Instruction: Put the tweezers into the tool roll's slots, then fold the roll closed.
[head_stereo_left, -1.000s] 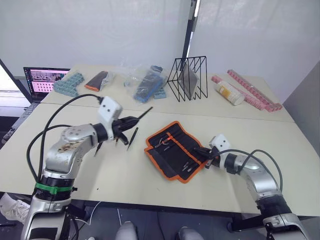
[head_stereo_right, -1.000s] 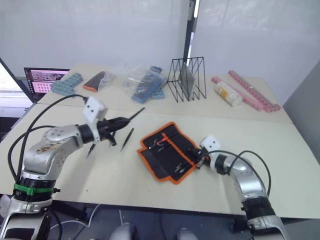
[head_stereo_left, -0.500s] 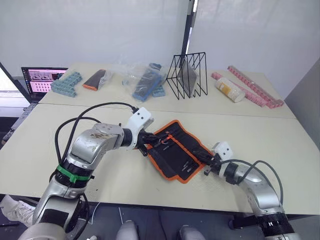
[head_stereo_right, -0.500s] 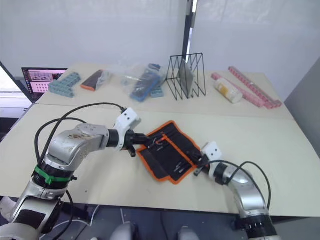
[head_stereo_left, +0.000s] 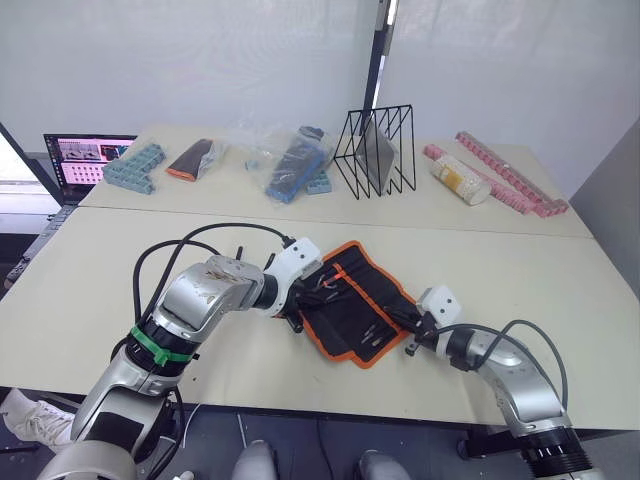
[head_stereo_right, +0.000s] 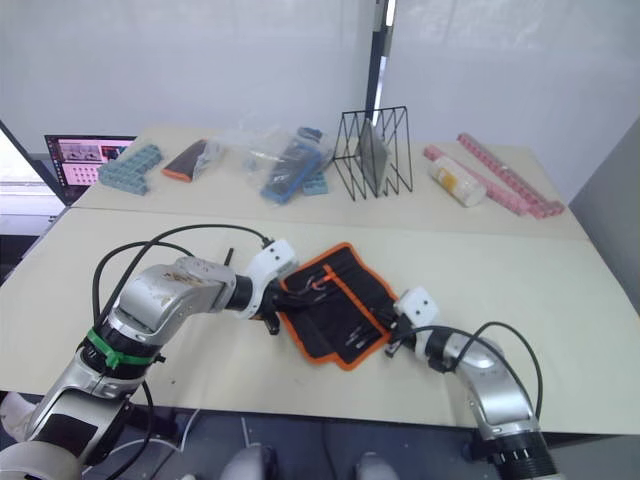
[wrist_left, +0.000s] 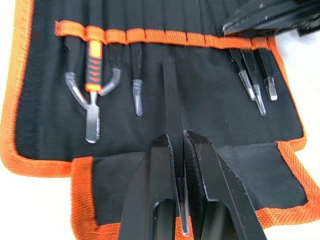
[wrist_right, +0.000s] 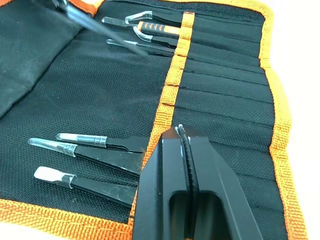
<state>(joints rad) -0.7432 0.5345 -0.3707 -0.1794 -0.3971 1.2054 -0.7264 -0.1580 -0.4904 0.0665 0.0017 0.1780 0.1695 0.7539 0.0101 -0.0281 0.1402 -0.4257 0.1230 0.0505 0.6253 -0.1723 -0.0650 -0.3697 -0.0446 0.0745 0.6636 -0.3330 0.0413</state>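
Presently, near the table's (head_stereo_left: 120, 300) front edge, the tool roll (head_stereo_left: 355, 300) lay open and flat, orange edging outward, inner face up. The right claw (wrist_right: 184, 135), fingers together and gripping nothing that could be seen, pressed down on the roll's orange inner stripe (wrist_right: 172, 82) at the end nearest the table's right edge. Three tweezers (wrist_right: 85, 155) sat in slots beside it, their capped tips showing. At the roll's other end the slots (wrist_left: 165, 37) held three more capped tweezers (wrist_left: 137, 75) and an orange-handled tool (wrist_left: 94, 75).

The left claw (wrist_left: 176, 145) was clamped on a slim black tweezer (wrist_left: 170, 100), its rear end aimed at a vacant slot between the filled groups, just short of the orange stripe.

Judgement: insertion of this tweezer was in hand; folding was not yet begun. Risks noted:
- The rear end could catch on the stripe or ride over it if the approach is too shallow, so that the tweezer would lie on the fabric, not in the slot.
- The push could drag or buckle the roll should the right claw's hold slip.
- The tweezer could pivot in the clamp, being held near its capped tip.

Along the table's far edge stood a wire rack (head_stereo_left: 378, 155), plastic-wrapped packets (head_stereo_left: 290, 165) and pink strips (head_stereo_left: 505, 185); a laptop (head_stereo_left: 85, 160) stood just past the far left corner.
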